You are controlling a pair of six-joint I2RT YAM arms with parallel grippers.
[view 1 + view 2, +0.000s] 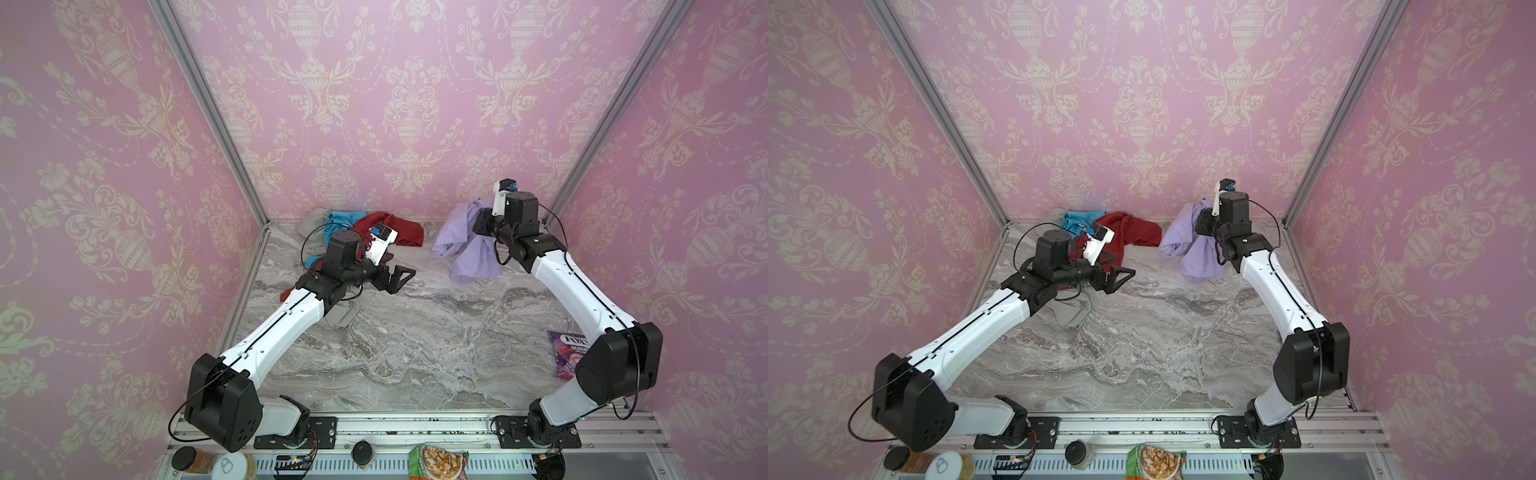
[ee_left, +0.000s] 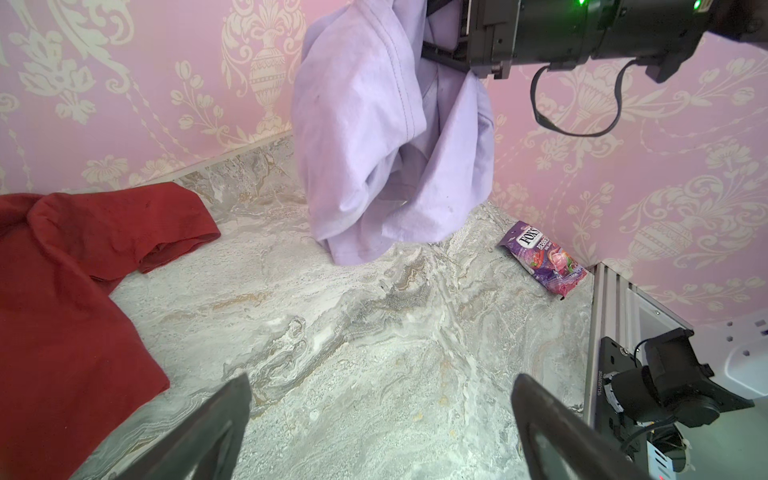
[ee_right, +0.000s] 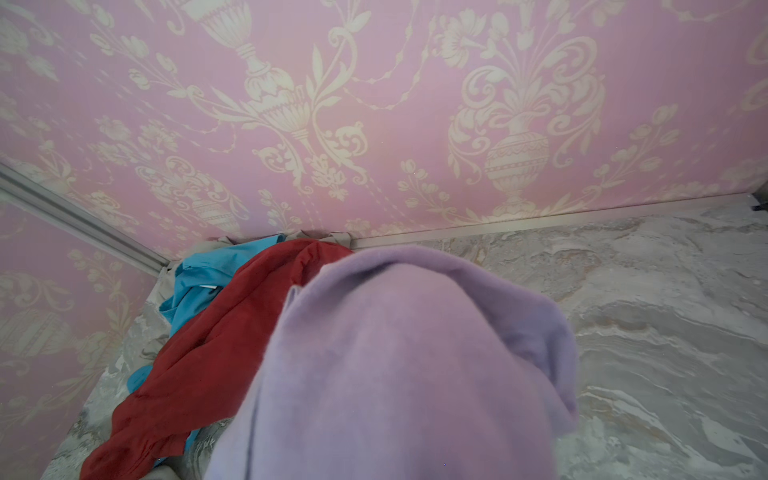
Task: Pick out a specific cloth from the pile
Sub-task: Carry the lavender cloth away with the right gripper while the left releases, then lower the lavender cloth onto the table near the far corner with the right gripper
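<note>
Basically done: holding cloth point(image 1: 461, 241) up in clamped right gripper point(image 1: 478, 217), right of pile point(image 1: 395, 232); left gripper point(image 1: 397, 280) gaping, empty. Set-down left, maybe.

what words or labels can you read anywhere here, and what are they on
"FOX'S": on the glossy purple candy packet.
"BERRIES": under it on the same packet, faint.
Print on the green snack bag: too blurred to read.
Lettering on the black mounting plate: too small to read.
</note>
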